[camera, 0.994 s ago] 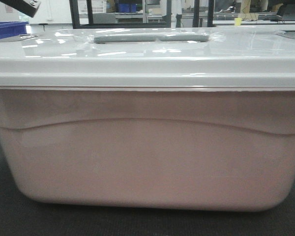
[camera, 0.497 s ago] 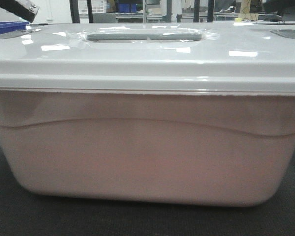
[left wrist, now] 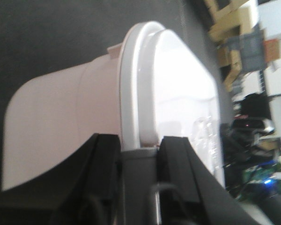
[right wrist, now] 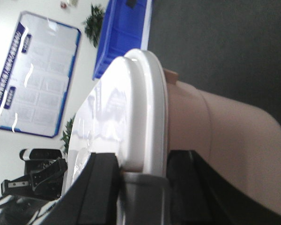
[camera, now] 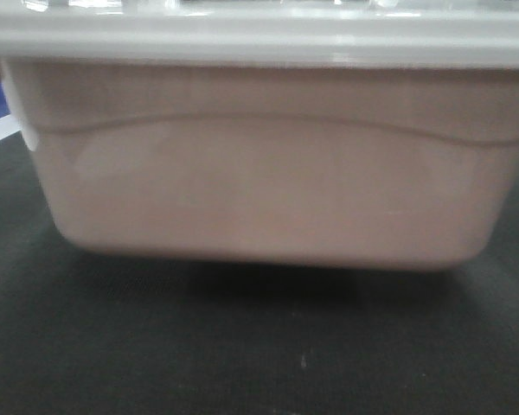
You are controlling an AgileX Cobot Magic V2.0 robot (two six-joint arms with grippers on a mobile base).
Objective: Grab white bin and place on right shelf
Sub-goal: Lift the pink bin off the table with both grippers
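Observation:
The white bin [camera: 268, 181] fills the front view, a pinkish translucent tub with a curved moulded line; only the front rim of its white lid [camera: 259, 43] shows. A dark shadow lies under its base. My left gripper [left wrist: 139, 143] is shut on the grey clasp [left wrist: 138, 178] at one end of the white bin [left wrist: 61, 108], one black finger on each side of the lid's rim. My right gripper [right wrist: 144, 166] is shut the same way on the grey clasp [right wrist: 145, 197] at the other end of the white bin [right wrist: 215, 136]. The right shelf is out of view.
A dark carpeted surface [camera: 242, 346] spreads below and in front of the bin. A blue plastic bin [right wrist: 124, 33] sits beyond the left end, with a wall poster [right wrist: 37, 79] and a plant behind. Stacked furniture and equipment [left wrist: 243, 51] stand past the right end.
The bin has risen in the front view: its lid top and grey handle have gone out of sight above, and its base now stands clear with a shadow underneath.

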